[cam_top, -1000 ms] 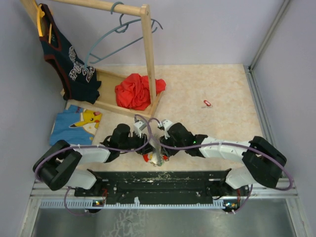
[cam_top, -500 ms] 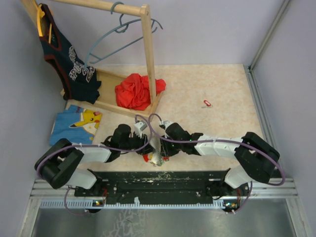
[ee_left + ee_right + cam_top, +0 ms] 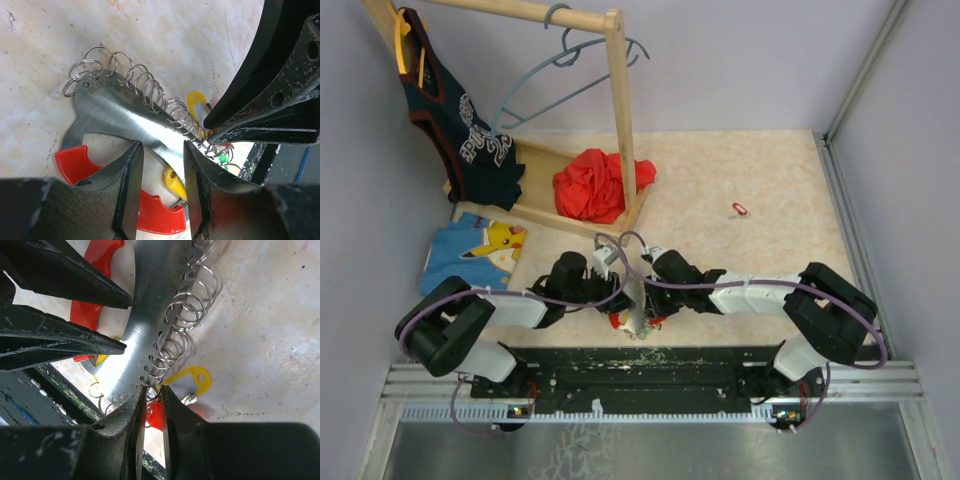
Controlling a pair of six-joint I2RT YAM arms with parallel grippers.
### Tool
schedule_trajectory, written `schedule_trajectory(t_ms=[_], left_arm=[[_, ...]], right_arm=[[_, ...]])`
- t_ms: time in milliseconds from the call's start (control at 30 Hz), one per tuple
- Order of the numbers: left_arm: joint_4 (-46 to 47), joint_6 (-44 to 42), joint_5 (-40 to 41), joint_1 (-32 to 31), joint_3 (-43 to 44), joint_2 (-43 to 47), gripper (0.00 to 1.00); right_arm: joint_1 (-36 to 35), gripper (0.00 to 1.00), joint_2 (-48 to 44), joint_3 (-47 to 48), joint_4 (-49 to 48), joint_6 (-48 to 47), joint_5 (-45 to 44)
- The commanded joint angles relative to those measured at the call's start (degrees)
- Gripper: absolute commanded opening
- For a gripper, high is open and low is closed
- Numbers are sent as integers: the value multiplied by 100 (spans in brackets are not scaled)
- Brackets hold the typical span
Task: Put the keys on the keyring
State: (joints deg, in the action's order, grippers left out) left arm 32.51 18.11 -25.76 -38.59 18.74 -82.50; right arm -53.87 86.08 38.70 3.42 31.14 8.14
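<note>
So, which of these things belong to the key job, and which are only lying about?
For the job: steel plate with wire rings, yellow key tag, lone red key tag, left gripper, right gripper.

Lying about: wooden rack, dark jersey, grey-blue hanger, red cloth, Pikachu shirt.

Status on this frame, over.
Left gripper part open over metal plate. Right gripper pinching end ring on its edge. Yellow key beside it. Nothing in the way.

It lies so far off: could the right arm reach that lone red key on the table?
Probably yes: only bare table lies between the right arm and the red key. First, though, its end effector must let go of the ring it pinches.
</note>
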Motion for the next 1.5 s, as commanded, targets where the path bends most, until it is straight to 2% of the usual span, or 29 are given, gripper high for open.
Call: schedule_trajectory(t_ms=[0, 333, 600, 767, 967, 1100, 1200, 1300, 1367, 1467], left_arm=[[194, 14, -61, -61, 44, -106, 43], [525, 8, 168, -46, 63, -317, 43], [-62, -591, 517, 368, 522, -561, 43], [73, -957, 364, 772, 690, -744, 43], [-392, -1199, 102, 737, 773, -224, 46], [-1060, -1401, 482, 331, 753, 290, 47], [-1366, -1365, 573, 107, 732, 473, 47], [-1653, -1308, 828, -91, 744, 598, 48], [-1676, -1122, 786, -155, 723, 692, 48], [-1371, -815, 878, -143, 499, 943, 53]], right_arm=[[-10, 17, 28, 261, -282, -17, 139], [-14, 10, 30, 366, -797, -298, 62], [24, 15, -334, 280, -799, -1239, -538], [24, 18, -625, 160, -860, -1655, -789], [31, 18, -972, -131, -864, -1915, -925], [47, 19, -1240, -431, -971, -1880, -1265], [87, 30, -1521, -694, -1173, -1792, -1624], [121, 31, -1645, -787, -1214, -1738, -1764], [122, 41, -1674, -815, -1206, -1665, -1852], [128, 52, -1753, -932, -1332, -1595, -1987]])
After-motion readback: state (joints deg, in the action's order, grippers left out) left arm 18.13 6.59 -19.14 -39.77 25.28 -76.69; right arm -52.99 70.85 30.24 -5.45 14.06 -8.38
